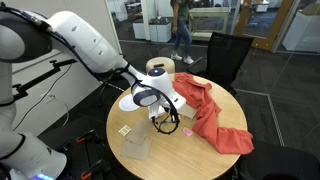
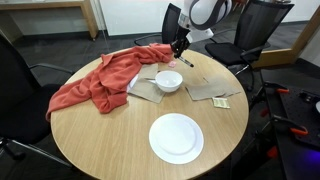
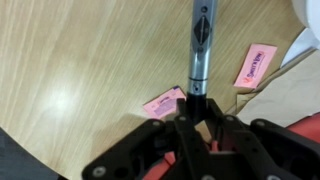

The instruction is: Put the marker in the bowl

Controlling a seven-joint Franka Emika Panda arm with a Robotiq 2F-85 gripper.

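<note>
so, roughly halfway — the gripper (image 3: pixel 196 108) is clamped on the marker (image 3: pixel 201 45) in the air — getting it over the bowl (image 2: pixel 168 81) and letting go is left.

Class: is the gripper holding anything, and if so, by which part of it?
Yes: the gripper is shut on the marker, pinching it at one end. The rest of the shaft juts out ahead of it, above the table.

White arm (image 1: pixel 88 42) extended and sloping downward, wrist (image 1: pixel 150 96) pointing down, jaws pinched tight on the marker (image 3: pixel 202 40)
</note>
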